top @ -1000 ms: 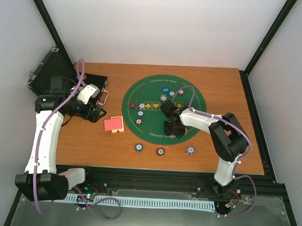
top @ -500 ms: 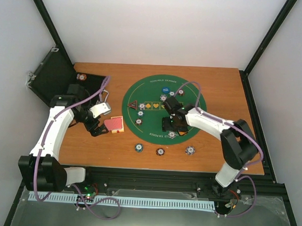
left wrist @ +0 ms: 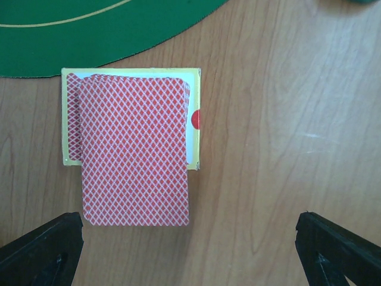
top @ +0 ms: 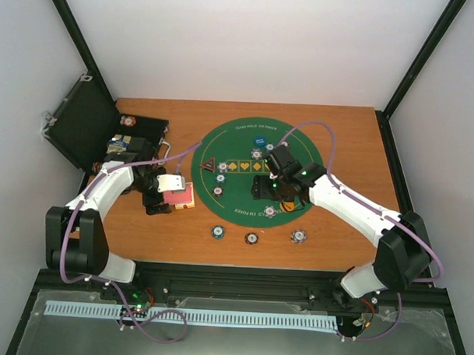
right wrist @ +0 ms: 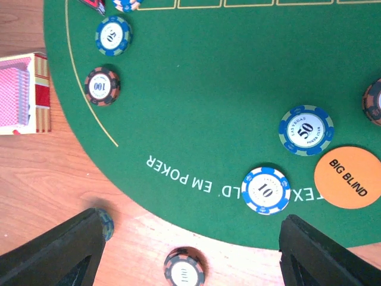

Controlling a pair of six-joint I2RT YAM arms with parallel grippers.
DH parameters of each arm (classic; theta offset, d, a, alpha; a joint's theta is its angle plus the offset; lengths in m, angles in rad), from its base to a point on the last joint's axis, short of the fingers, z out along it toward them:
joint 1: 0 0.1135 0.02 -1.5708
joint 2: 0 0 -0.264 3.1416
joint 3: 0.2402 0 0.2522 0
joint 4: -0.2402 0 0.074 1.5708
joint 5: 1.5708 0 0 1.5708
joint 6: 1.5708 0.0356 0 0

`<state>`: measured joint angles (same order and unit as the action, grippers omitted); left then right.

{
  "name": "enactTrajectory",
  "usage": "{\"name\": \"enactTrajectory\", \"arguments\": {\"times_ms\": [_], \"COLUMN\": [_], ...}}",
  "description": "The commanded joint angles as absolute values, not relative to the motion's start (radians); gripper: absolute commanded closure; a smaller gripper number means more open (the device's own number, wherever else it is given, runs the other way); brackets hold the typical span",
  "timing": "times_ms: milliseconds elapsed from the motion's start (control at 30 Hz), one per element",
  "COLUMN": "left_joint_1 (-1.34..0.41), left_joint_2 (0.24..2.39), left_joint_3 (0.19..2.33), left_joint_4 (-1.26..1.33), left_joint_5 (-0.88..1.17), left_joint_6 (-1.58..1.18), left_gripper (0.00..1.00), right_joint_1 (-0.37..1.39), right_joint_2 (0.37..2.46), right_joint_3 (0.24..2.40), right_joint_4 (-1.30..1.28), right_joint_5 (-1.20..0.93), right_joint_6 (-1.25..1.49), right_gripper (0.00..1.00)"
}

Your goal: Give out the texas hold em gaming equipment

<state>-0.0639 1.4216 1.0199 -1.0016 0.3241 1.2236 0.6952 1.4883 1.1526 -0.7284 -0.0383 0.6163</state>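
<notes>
Black hinged case [top: 81, 125] stands open at the far left. The left gripper [left wrist: 189, 247], jaws spread wide and empty, hangs over the wooden table [left wrist: 286, 119]. Just beyond its fingertips a stack of red-backed playing cards [left wrist: 134, 155] lies on a yellow-edged box [left wrist: 193, 143], beside the round green felt mat [left wrist: 89, 30]. The right gripper [right wrist: 190, 250], jaws apart and holding nothing, is above the mat's near rim. There lie a white-and-blue striped "10" chip [right wrist: 265, 190], a blue "50" chip [right wrist: 306, 130] and an orange round "BIG BLIND" button [right wrist: 350, 177].
</notes>
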Motion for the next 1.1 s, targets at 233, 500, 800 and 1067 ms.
{"name": "enactTrajectory", "arguments": {"times_ms": [233, 500, 800, 1067], "left_joint_1": [-0.069, -0.076, -0.080, -0.094], "left_joint_2": [1.533, 1.596, 1.617, 1.634], "left_joint_3": [1.027, 1.038, 1.018, 1.005], "left_joint_4": [-0.872, -0.834, -0.787, -0.744], "left_joint_5": [0.288, 0.255, 0.256, 0.238], "left_joint_6": [1.381, 1.365, 1.359, 1.364], "left_gripper": [0.00, 0.00, 0.00, 0.00], "right_joint_1": [0.728, 0.733, 0.752, 0.781], "right_joint_2": [1.410, 1.417, 1.412, 1.422], "right_joint_3": [1.126, 1.129, 1.126, 1.134], "right_joint_4": [-0.704, -0.696, -0.697, -0.698], "right_joint_5": [-0.069, -0.080, -0.086, -0.081], "right_joint_6": [0.645, 0.631, 0.626, 0.634], "right_gripper": [0.21, 0.22, 0.24, 0.24]}}
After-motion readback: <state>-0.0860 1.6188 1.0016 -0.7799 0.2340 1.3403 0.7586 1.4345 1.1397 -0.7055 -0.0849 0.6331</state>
